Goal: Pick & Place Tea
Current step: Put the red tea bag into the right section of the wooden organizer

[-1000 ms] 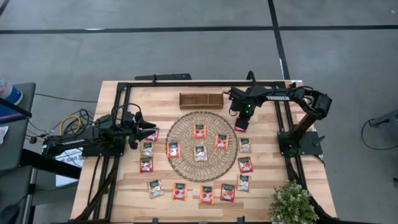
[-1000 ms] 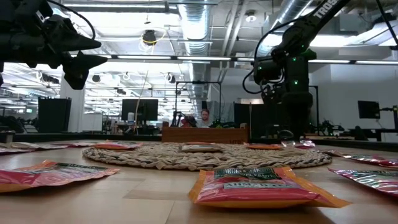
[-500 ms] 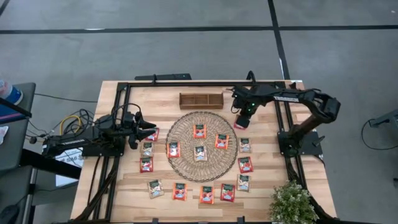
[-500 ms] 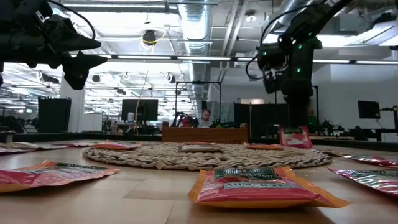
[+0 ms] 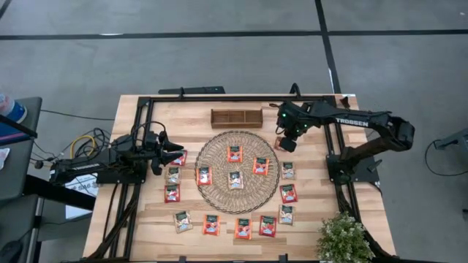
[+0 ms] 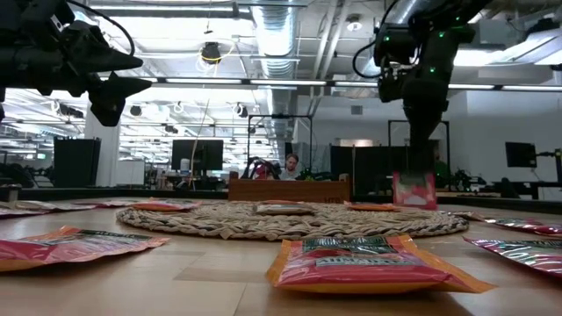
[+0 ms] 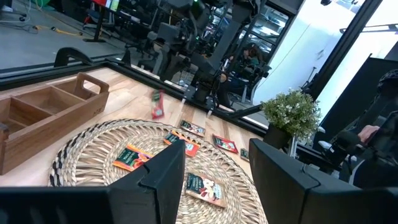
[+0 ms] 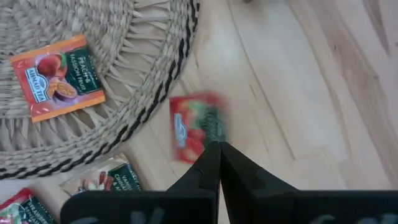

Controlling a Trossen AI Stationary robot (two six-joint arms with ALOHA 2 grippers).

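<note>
Sachet (image 6: 414,190) hangs by its top edge from right gripper (image 8: 216,144), fingers pinched on it, above bare table right of the mat (image 5: 238,172); thin edge grip may slip; left gripper (image 5: 170,151) idles apart

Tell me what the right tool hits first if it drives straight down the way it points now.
Probably bare table beside the woven mat. The right tool is shut on a red tea sachet hanging below it, so the sachet would touch first; height is hard to judge.
</note>
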